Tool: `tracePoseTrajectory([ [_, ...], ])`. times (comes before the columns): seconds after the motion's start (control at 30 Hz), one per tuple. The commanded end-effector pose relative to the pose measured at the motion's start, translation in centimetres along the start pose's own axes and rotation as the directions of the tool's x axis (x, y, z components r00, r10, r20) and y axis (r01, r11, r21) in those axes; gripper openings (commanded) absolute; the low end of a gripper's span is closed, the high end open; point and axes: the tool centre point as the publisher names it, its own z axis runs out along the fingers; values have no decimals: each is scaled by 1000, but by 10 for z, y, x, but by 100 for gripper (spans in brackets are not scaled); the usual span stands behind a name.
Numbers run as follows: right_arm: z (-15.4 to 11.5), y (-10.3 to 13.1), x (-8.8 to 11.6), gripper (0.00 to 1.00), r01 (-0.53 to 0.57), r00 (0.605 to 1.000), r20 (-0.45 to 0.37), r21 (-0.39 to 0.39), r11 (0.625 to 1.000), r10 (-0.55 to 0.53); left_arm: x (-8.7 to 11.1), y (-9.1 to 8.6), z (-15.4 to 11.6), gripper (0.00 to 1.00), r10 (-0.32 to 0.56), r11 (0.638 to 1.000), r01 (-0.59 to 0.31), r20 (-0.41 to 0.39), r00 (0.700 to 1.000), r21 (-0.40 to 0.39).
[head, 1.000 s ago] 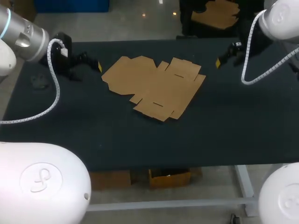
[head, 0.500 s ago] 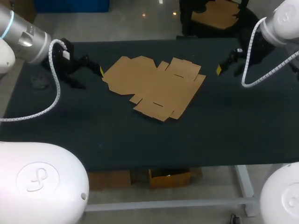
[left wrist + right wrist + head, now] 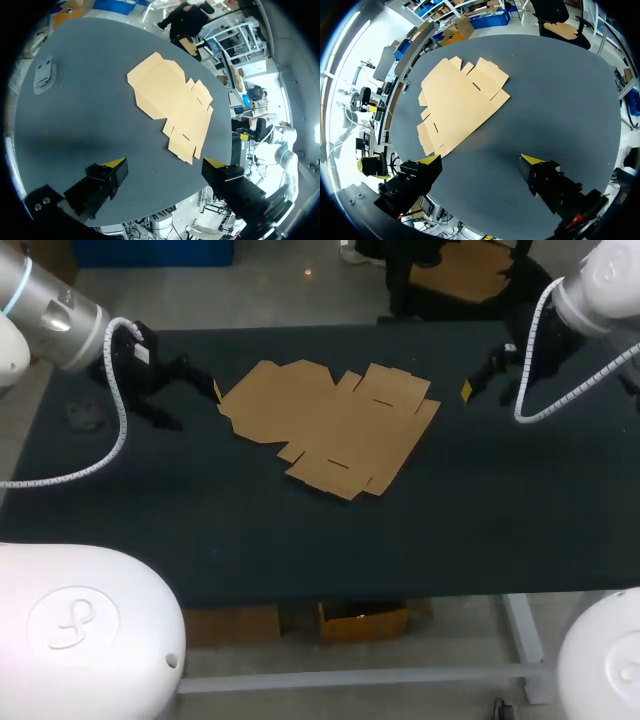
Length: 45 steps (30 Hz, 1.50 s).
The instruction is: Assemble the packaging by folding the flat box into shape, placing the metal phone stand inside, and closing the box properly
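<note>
The flat brown cardboard box (image 3: 330, 425) lies unfolded in the middle of the dark table (image 3: 470, 520); the left wrist view shows this box (image 3: 172, 102) ahead of its fingers, and the right wrist view shows the box (image 3: 457, 100) ahead of its own. My left gripper (image 3: 195, 400) hovers open just left of the box's left edge, nothing between its yellow tips (image 3: 164, 163). At the box's right my right gripper (image 3: 487, 385) is a short gap away, open and empty (image 3: 480, 160). The grey metal phone stand (image 3: 43, 75) lies flat near the table's left end (image 3: 85, 415).
The table's front edge (image 3: 350, 595) runs below the box, with bare dark cloth between. White cable loops hang from both arms, the left one (image 3: 120, 440) over the table's left part, the right one (image 3: 535, 360) at the far right.
My left gripper has dipped a little and turned slightly, still about as far from the box's left edge. My right gripper has shifted slightly nearer the front. The box has not moved.
</note>
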Motion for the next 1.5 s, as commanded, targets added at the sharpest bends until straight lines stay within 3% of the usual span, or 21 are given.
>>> tracePoseTrajectory([
  [0.03,-1,1,0,100,1,1000,-3,6,1000,0,1,0,0,100,-2,1000,2,6,1000,-3],
  [0.47,-1,1,0,100,1,1000,-3,6,1000,0,1,0,0,100,-2,1000,2,6,1000,-3],
  [0.67,-4,14,-1,100,33,999,-5,1,999,-33,1,0,0,100,-2,1000,2,6,1000,-3],
  [1.13,11,48,-24,100,113,994,-12,142,983,-112,12,-13,17,100,-23,998,24,17,1000,-65],
  [1.33,13,53,-32,100,118,993,-17,167,979,-117,11,-3,15,100,-69,995,69,-1,998,-71],
  [1.5,9,46,-35,100,112,994,-27,164,980,-109,14,15,18,100,-118,989,114,-39,992,-93],
])
